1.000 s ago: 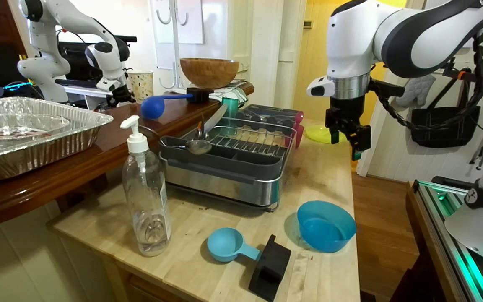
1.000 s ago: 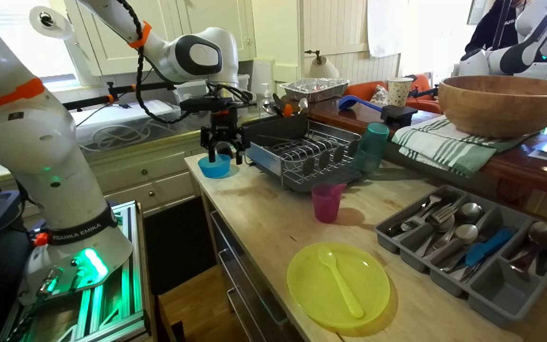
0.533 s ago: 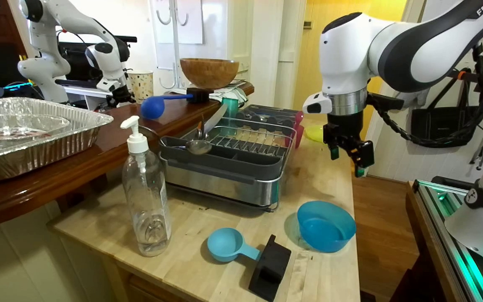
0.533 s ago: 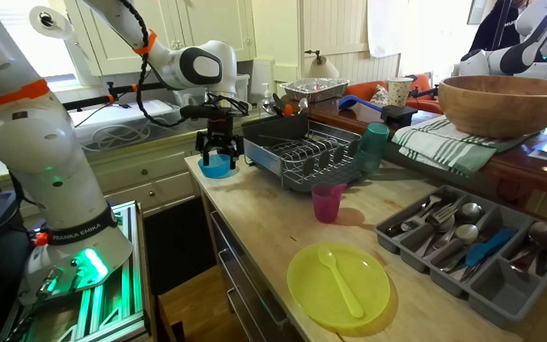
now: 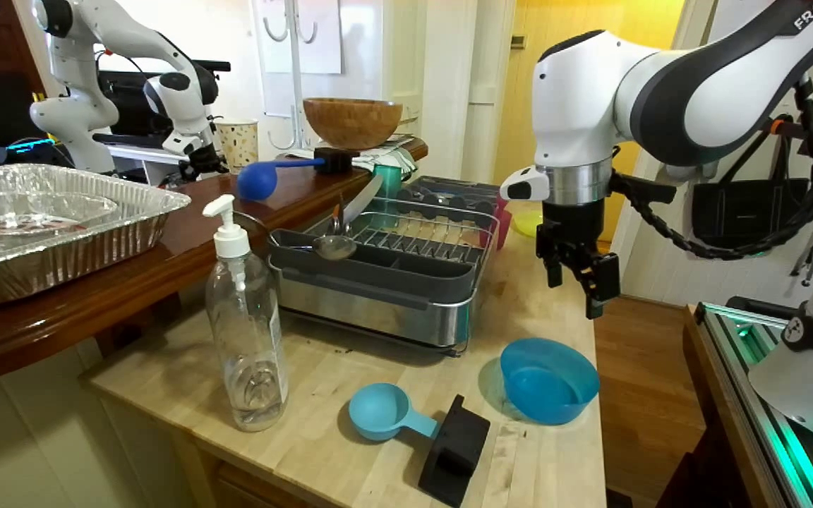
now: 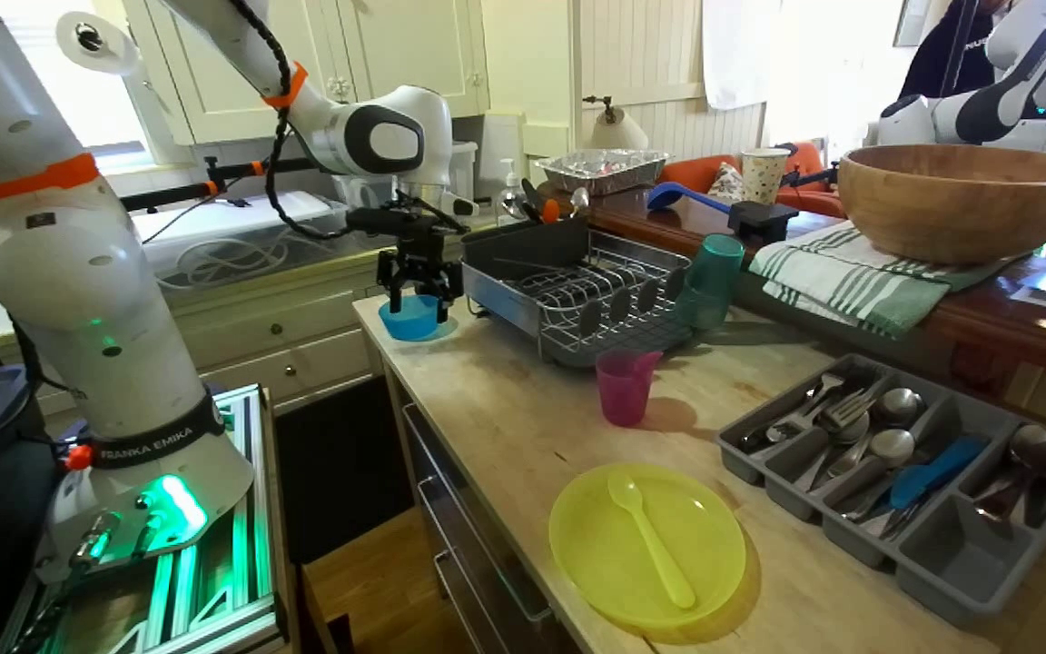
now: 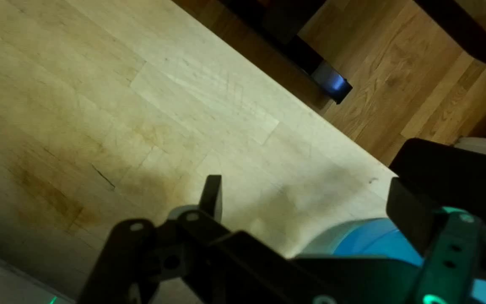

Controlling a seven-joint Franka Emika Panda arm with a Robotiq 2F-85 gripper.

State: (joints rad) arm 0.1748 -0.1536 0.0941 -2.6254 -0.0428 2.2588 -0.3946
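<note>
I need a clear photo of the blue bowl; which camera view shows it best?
An exterior view: there the blue bowl appears whole, with nothing in front of it. It also shows in an exterior view where the gripper partly covers it; the wrist view catches only a part, behind the gripper.

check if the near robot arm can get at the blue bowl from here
Likely yes: the open fingers hold nothing, and no object shows between them and the blue bowl.
</note>
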